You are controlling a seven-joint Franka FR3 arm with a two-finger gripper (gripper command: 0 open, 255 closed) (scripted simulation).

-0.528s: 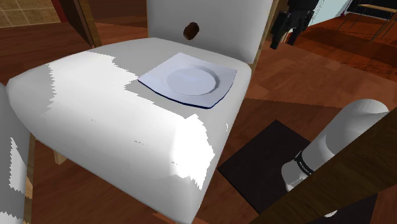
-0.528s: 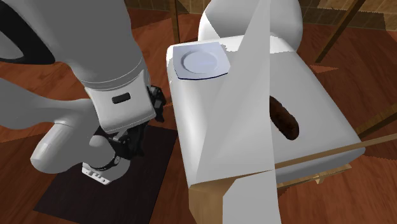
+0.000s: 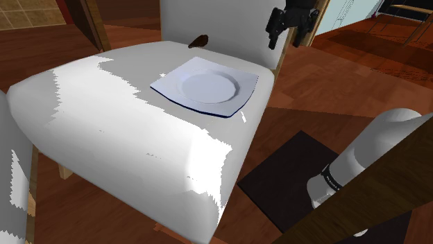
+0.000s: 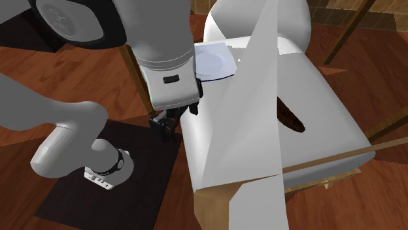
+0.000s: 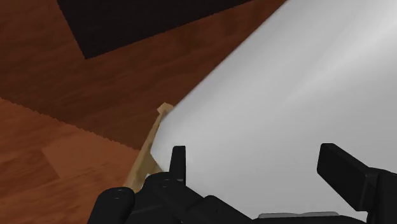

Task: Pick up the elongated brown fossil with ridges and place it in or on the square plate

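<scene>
White chair seat (image 3: 125,138) spans the centre of the shoulder view. Square plate (image 3: 205,88) sits on it, upper middle. Gripper (image 3: 289,28) is at top right, fingers spread, nothing between them. Brown fossil (image 3: 200,41) lies at the seat's back edge, above the plate, apart from the gripper to its left.

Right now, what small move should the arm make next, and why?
Probably carry the gripper across the white seat toward the brown fossil: the fingers stand apart, holding nothing, and the fossil lies untouched on the seat, apart from the square plate.
</scene>
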